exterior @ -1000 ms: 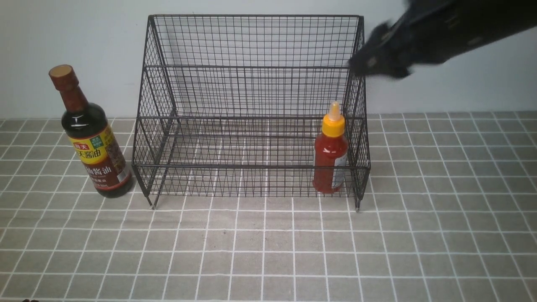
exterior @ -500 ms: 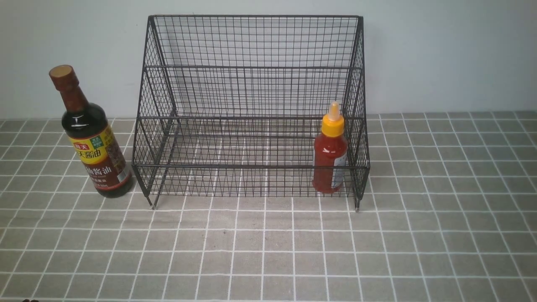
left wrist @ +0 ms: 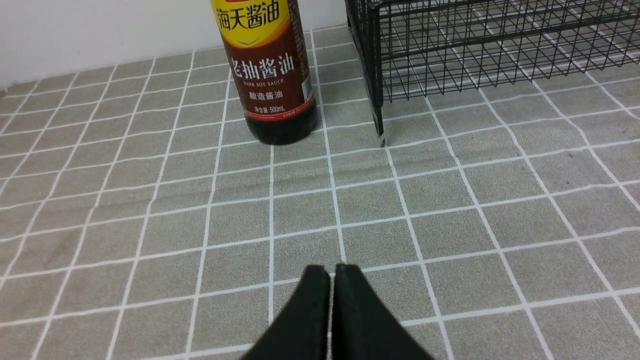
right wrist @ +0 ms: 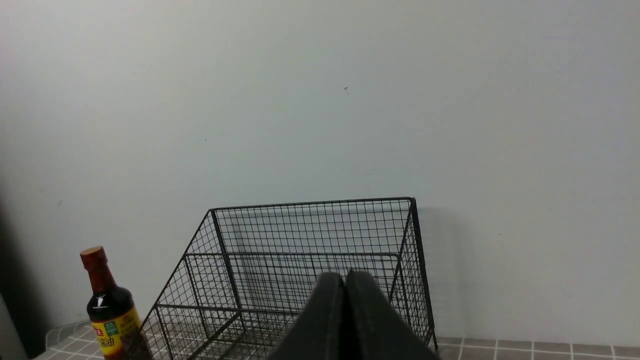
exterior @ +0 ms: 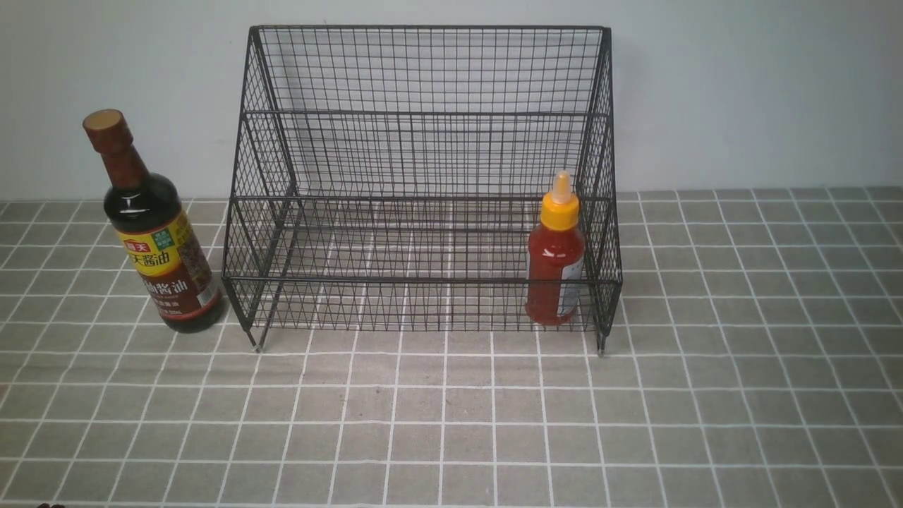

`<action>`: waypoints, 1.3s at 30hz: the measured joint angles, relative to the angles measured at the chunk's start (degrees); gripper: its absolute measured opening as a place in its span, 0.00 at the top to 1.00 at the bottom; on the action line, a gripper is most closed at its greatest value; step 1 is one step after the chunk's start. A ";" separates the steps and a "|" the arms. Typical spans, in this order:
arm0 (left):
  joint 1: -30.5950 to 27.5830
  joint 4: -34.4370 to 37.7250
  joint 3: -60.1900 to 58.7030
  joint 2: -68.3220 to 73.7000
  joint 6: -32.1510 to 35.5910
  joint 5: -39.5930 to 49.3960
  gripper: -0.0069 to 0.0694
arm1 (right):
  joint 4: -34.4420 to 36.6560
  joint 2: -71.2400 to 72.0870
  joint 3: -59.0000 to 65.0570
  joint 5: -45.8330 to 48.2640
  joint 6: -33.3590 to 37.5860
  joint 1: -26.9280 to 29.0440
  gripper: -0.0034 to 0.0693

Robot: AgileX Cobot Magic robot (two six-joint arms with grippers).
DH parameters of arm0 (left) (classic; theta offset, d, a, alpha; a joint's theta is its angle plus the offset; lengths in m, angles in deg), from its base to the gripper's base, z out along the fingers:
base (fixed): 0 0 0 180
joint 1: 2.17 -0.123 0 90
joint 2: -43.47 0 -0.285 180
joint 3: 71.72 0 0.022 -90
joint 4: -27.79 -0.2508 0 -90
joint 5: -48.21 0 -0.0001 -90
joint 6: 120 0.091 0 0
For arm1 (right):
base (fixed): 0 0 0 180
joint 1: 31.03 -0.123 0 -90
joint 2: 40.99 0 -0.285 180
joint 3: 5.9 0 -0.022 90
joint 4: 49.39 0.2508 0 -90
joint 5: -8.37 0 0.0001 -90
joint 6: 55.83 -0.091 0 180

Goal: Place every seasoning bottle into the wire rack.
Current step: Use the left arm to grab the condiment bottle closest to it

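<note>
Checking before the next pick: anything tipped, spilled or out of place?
Nothing tipped or spilled. The red bottle stands in the rack; the soy bottle stands outside, beside its left end, not yet racked.

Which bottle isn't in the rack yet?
The tall dark soy-sauce bottle with brown cap: it stands outside the black wire rack, at its left; the red squeeze bottle is inside.

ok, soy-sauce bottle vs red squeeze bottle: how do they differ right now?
Place: the soy-sauce bottle stands on the table left of the wire rack, outside it; the red squeeze bottle stands inside the rack's lower tier, at its right end.
Size: the soy-sauce bottle is taller than the red squeeze bottle.
Look: soy-sauce bottle dark, brown cap; red squeeze bottle yellow nozzle cap.
Shared: both upright, capped.
</note>
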 joint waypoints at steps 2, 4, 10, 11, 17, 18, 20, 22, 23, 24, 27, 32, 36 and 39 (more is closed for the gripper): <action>0.00 0.00 0.00 0.00 0.00 0.00 0.92 | 0.13 0.65 1.17 -0.57 0.51 0.00 0.97; 0.00 0.00 0.00 0.00 0.00 0.00 0.92 | 0.07 0.84 2.64 -1.21 0.88 0.00 0.97; 0.00 0.00 0.00 0.00 0.00 0.00 0.92 | -4.62 0.85 7.18 -3.05 2.04 0.00 0.97; 0.00 0.00 0.00 0.00 0.00 0.00 0.92 | -5.10 0.92 7.59 -3.18 2.04 0.14 0.97; 0.00 0.00 0.00 0.00 0.00 0.00 0.92 | -8.49 1.94 16.72 -4.02 2.04 12.28 0.97; 0.00 0.00 0.00 0.00 0.00 0.00 0.92 | -8.54 1.94 17.87 -4.02 2.04 13.93 0.97; 0.00 0.00 0.00 0.00 0.00 0.00 0.92 | -8.65 1.94 21.74 -4.22 2.04 17.24 0.97; 0.00 0.00 0.00 0.00 0.00 0.00 0.92 | -8.65 1.94 26.17 -4.43 2.26 19.37 0.97; 0.00 0.00 0.00 0.00 0.00 0.00 0.92 | -8.65 1.94 27.78 -4.43 2.55 19.79 0.97; 0.00 0.00 0.00 0.00 0.00 0.00 0.92 | -8.65 2.08 29.20 -4.43 2.79 20.02 0.97; 0.00 0.00 0.00 0.00 0.00 -0.04 0.92 | -8.90 2.76 30.66 -5.63 2.86 20.05 0.97; 0.00 0.00 0.00 0.00 0.00 -0.04 0.92 | -8.90 2.90 30.73 -5.89 2.73 20.05 0.97; 0.00 0.00 0.00 0.00 0.00 -0.04 0.92 | -8.91 2.90 30.73 -5.93 2.73 20.05 0.97; 0.00 0.00 0.00 0.00 0.00 -0.04 0.92 | -8.96 2.90 30.73 -5.93 2.73 20.05 0.97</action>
